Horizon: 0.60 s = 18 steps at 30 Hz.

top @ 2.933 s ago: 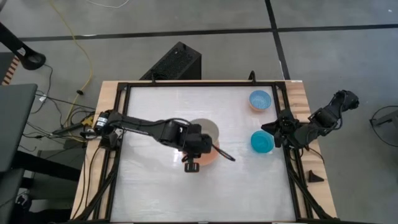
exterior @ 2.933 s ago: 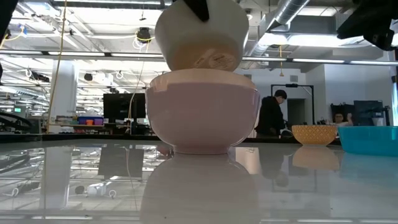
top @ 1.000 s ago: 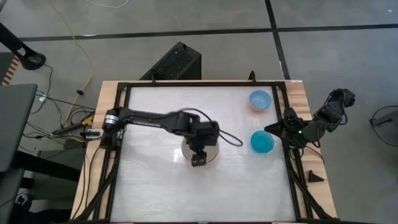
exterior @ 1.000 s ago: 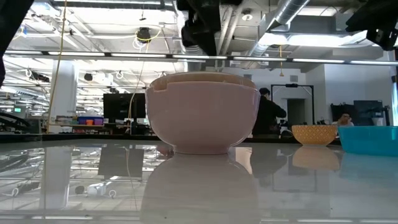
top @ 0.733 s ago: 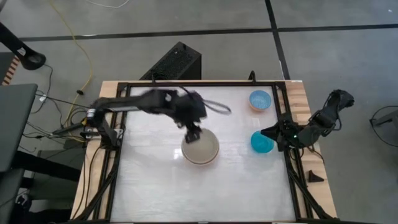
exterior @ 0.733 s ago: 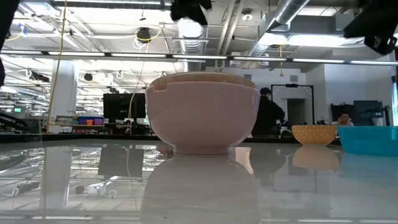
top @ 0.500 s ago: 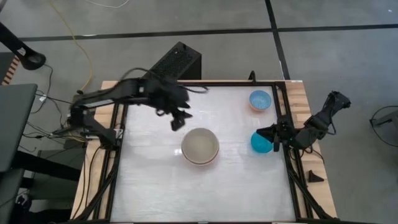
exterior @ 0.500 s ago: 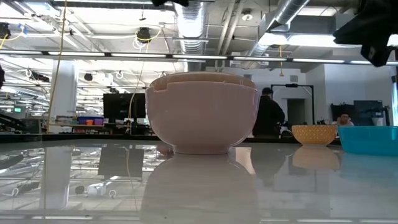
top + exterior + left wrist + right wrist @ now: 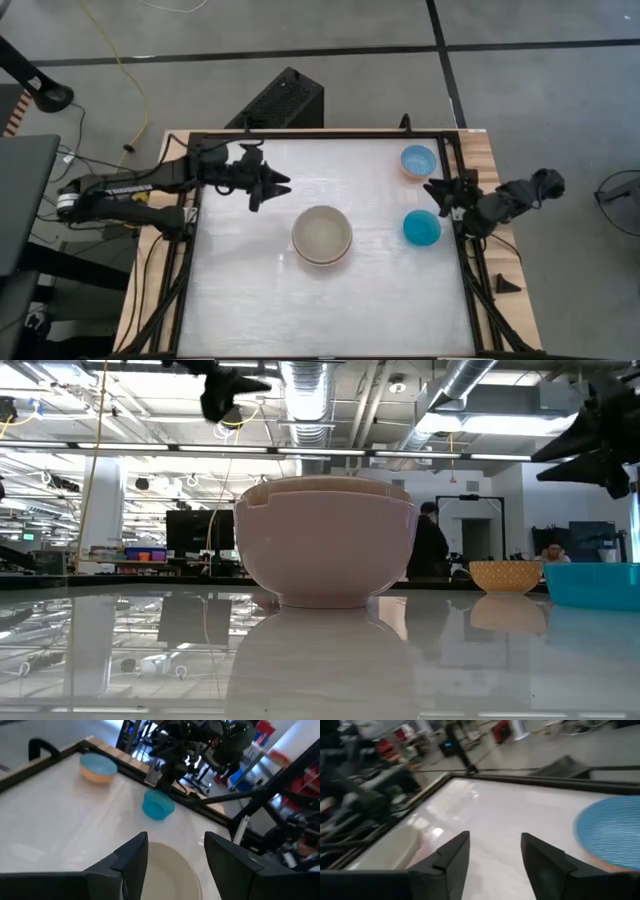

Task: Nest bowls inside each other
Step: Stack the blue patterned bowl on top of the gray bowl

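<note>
A cream-white bowl (image 9: 322,233) sits nested inside a salmon-pink bowl (image 9: 330,555) at the table's middle, and only its rim (image 9: 330,484) shows above the pink wall. A small bowl, light blue inside and orange outside, stands alone at the far right. A teal bowl (image 9: 422,228) stands alone on the table near the right edge. My left gripper (image 9: 272,185) hovers open, to the far left of the stack, pointing almost level toward it. My right gripper (image 9: 436,191) hangs open between the two right-hand bowls, touching neither.
A black frame (image 9: 300,134) runs around the white table top. Bare table lies in front of the stack and along the left side. Through the low view a person (image 9: 430,550) stands in the room beyond the table.
My left gripper has drawn back from above the nested stack toward the table's far left, rising a little and tipping from pointing down to nearly level, now open. My right gripper has moved from beside the teal bowl toward the far edge, sunk a little and opened. The cream-white bowl has gone from my left gripper into the pink bowl; the other bowls have kept still.
</note>
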{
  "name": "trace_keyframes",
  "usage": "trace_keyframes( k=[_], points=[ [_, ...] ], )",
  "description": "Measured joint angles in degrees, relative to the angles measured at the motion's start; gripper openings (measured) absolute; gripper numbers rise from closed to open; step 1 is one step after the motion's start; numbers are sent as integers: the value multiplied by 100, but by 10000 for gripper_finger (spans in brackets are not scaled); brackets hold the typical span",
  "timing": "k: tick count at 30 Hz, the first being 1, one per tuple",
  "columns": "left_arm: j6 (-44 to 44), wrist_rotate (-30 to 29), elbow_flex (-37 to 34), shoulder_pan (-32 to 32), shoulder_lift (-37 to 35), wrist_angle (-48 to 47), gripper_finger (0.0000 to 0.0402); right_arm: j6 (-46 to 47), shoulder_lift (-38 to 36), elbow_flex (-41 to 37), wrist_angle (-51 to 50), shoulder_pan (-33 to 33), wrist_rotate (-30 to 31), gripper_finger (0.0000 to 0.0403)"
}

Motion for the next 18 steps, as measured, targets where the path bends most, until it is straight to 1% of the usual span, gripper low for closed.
trace_keyframes(
  k=[1, 3, 6, 10, 12, 16, 18],
  points=[
    [-91, 80, -191, 66, -62, 144, 183, -10, 61, 1, 38, -176, -11, 218],
    [-258, 245, -427, 172, -116, 416, 183, -177, 151, -42, 104, -536, -226, 223],
    [-320, 586, -532, 360, -111, 408, 183, -652, 472, -119, 477, -1092, -398, 223],
    [-311, 948, -528, 566, -30, 518, 183, -1774, 1108, -233, 1188, -1875, -1126, 221],
    [-308, 1105, -528, 690, -16, 644, 183, -1946, 1480, -235, 1201, -2345, -1511, 221],
    [-417, 1435, -521, 941, 4, 767, 183, -2029, 2145, -235, 1247, -3347, -2078, 221],
    [-464, 1551, -521, 1015, 4, 817, 183, -2287, 2447, -235, 1439, -3884, -2457, 221]
  ],
)
